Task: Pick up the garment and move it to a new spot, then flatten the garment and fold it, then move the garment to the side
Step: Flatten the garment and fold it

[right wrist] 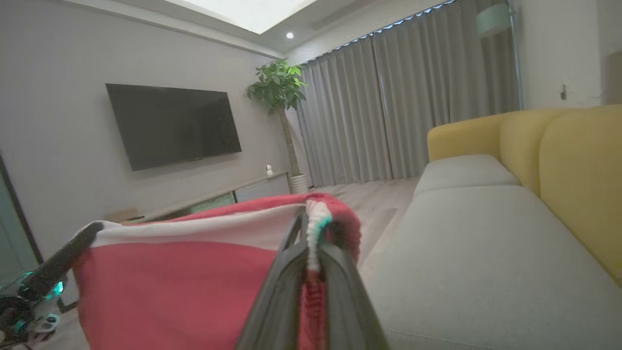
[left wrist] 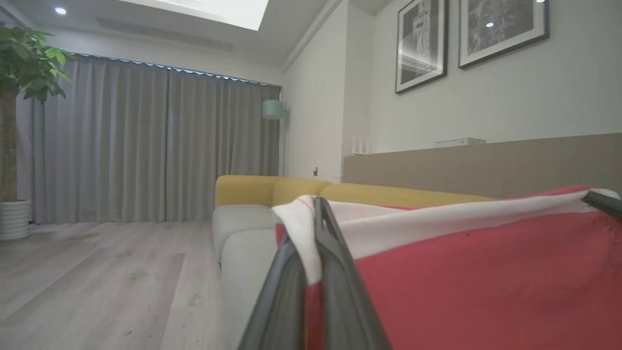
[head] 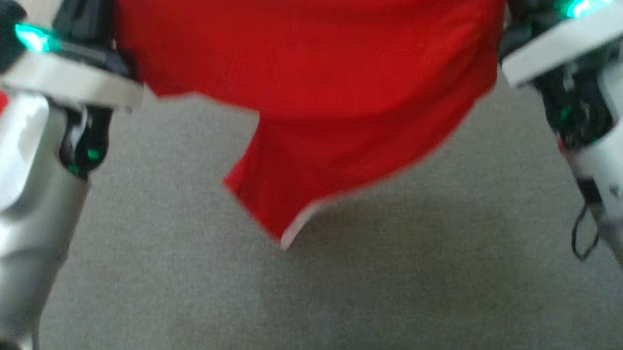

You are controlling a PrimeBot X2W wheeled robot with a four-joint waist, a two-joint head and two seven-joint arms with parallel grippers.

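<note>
The garment [head: 320, 71] is red with a white band along its top edge. It hangs stretched in the air between my two arms, and one corner [head: 283, 231] droops toward the grey seat below. My left gripper [left wrist: 317, 214] is shut on the white-banded edge [left wrist: 437, 223] at one end. At the other end my right gripper [right wrist: 311, 228] is shut on the bunched edge of the garment [right wrist: 184, 282]. Each wrist view also catches a dark finger of the other gripper at the garment's far end.
A sofa with a grey seat [right wrist: 476, 253] and yellow back [right wrist: 578, 165] lies under and beside the garment. A wall TV [right wrist: 172, 124], a potted plant [right wrist: 279, 92], grey curtains [left wrist: 146, 146] and wood floor [left wrist: 97, 272] surround it.
</note>
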